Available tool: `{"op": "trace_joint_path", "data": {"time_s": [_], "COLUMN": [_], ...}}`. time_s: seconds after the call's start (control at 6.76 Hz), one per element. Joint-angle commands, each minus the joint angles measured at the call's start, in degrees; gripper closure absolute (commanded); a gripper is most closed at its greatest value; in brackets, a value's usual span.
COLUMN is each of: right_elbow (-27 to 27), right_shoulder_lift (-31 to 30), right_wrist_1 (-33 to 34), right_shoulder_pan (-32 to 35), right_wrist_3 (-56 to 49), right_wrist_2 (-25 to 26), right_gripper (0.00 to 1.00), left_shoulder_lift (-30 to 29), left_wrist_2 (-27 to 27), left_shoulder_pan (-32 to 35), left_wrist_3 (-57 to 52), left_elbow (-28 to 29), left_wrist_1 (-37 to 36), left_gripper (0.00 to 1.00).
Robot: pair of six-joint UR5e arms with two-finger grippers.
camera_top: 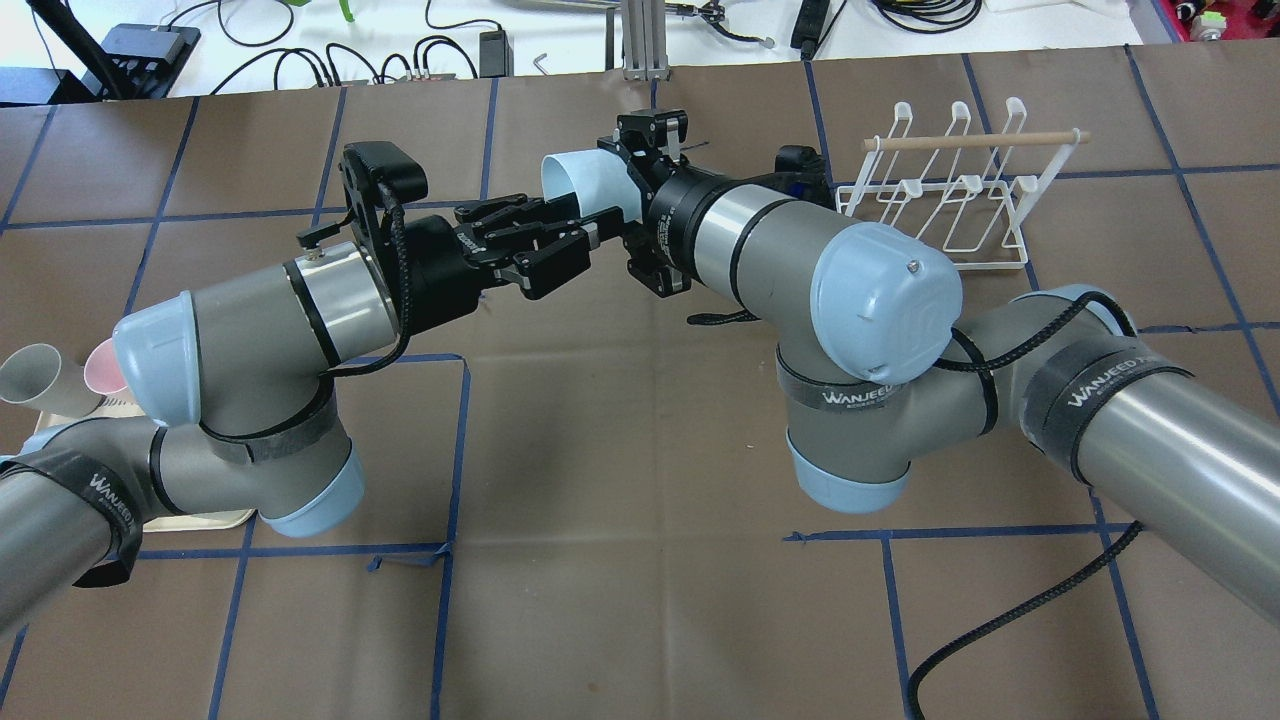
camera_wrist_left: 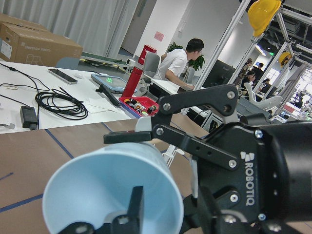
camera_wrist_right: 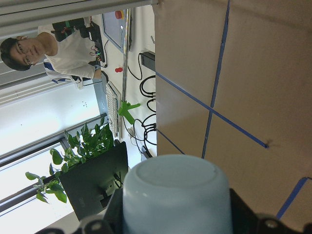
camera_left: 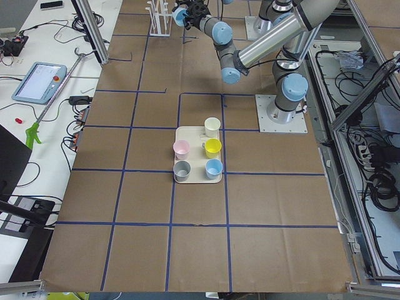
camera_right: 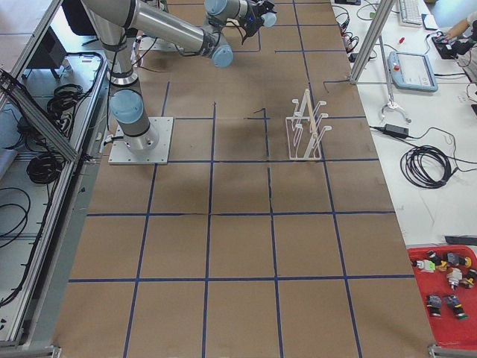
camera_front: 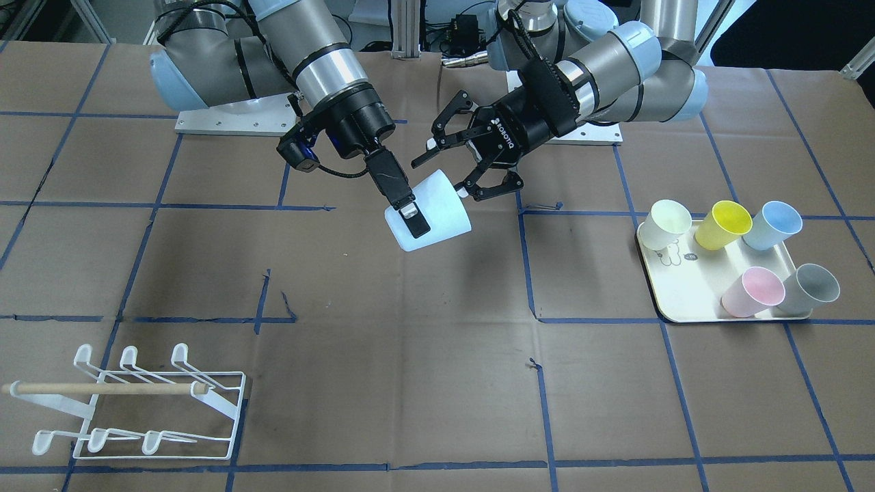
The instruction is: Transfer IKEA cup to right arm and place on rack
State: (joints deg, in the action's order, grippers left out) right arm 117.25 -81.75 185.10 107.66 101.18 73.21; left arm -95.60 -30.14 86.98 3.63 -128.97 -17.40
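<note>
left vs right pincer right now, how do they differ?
Right pincer is closing on the cup. Left pincer is opening, its fingers either side of the cup's rim. Right pincer has linked fingers, seen edge-on in the front view. Left pincer has the same linked fingers and a ROBOTIQ mark. Both are black, two-fingered and at the cup in mid-air.
</note>
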Motion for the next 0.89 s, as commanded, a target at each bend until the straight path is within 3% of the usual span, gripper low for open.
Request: {"op": "trace_joint_path", "data": {"time_s": [0.0, 0.3, 0.44, 0.59, 0.74], "right_elbow": [-0.09, -0.79, -1.31, -2.36, -3.33], "right_shoulder_lift": [0.01, 0.54, 1.15, 1.24, 1.42], "right_wrist_1": [0.08, 0.60, 0.78, 0.70, 0.43], "right_shoulder_pan": [0.00, -1.13, -3.75, -7.08, -9.73], "right_wrist_3": [-0.10, -1.07, -5.51, -13.56, -23.04], "right_wrist_2": [0.00, 0.52, 0.35, 0.00, 0.00], "right_gripper": [0.70, 0.70, 0.71, 0.80, 0.81], "left_shoulder_lift": [0.76, 1.46, 2.25, 2.09, 2.08], "left_wrist_2": [0.26, 0.61, 5.39, 6.83, 4.67], "left_shoulder_pan": [-0.58, -5.47, -11.34, -15.49, -15.53], "left_wrist_3": [1.55, 3.66, 3.66, 3.75, 4.01], "left_elbow": [-0.14, -0.14, -0.14, 0.56, 2.22], "left_wrist_1": [0.09, 0.18, 0.61, 1.49, 6.28], "left_gripper": [0.01, 0.02, 0.02, 0.02, 0.02]}}
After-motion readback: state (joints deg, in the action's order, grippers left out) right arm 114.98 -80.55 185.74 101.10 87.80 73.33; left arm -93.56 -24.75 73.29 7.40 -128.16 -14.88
